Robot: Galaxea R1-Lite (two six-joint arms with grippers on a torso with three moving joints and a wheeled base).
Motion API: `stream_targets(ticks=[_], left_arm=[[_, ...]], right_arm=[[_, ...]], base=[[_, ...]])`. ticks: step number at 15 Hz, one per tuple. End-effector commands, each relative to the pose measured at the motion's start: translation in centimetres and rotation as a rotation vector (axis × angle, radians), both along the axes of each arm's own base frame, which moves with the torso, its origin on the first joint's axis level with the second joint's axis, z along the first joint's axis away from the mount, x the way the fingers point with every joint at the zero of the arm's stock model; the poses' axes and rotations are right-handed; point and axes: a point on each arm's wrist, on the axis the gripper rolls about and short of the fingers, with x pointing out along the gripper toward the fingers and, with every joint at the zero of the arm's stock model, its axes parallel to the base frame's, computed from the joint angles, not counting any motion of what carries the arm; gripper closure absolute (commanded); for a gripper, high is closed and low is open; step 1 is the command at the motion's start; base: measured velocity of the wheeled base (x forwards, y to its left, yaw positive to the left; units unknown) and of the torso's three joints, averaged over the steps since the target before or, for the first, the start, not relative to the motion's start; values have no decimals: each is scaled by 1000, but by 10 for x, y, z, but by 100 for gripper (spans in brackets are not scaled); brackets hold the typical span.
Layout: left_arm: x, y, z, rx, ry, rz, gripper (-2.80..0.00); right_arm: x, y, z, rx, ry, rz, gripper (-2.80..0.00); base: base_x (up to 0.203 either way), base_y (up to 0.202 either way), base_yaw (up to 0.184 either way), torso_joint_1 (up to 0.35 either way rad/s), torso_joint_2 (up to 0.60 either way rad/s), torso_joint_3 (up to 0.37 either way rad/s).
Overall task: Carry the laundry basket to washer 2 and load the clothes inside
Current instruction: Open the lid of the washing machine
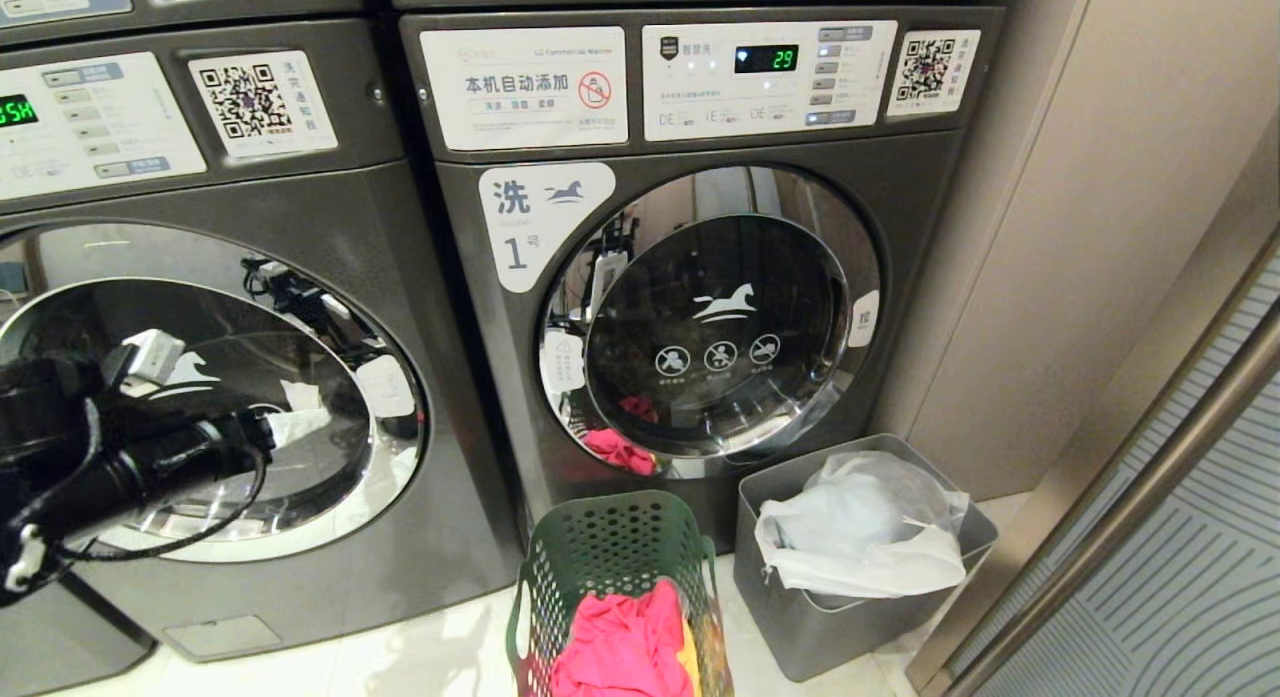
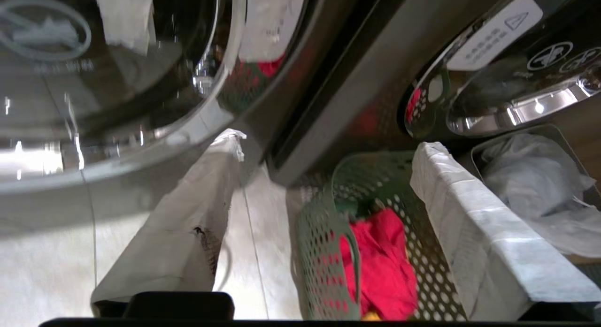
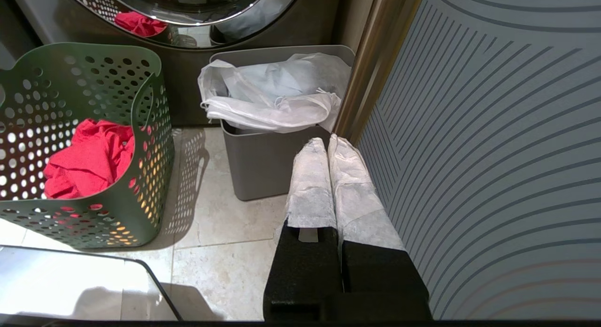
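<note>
1. My left hand (image 2: 324, 214) is spread wide and empty, raised before the left washer (image 1: 250, 397)
2. My right hand (image 3: 331, 146) is pressed shut on nothing, low beside the grey bin (image 3: 263, 167)
3. The laundry basket (image 1: 610, 547) stands on the floor before washer 1 (image 1: 700, 307), pink clothes (image 1: 625, 647) inside

"1" label (image 1: 540, 222) and "29" display (image 1: 766, 58) on right washer (image 1: 700, 307)

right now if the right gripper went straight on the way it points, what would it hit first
Most likely the grey bin. The right gripper, fingers pressed together, points at the bin's near corner beside the patterned wall panel, just under the white bag draped over the rim. Depth is hard to judge, so it might graze the panel's metal edge instead.
</note>
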Motion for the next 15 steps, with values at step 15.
stream_targets(ticks=[15], left_arm=[[69, 9, -77, 215, -224, -184, -280]], right_arm=[[0, 0, 0, -1, 2, 1, 0]], base=[[0, 0, 0, 0, 0, 0]])
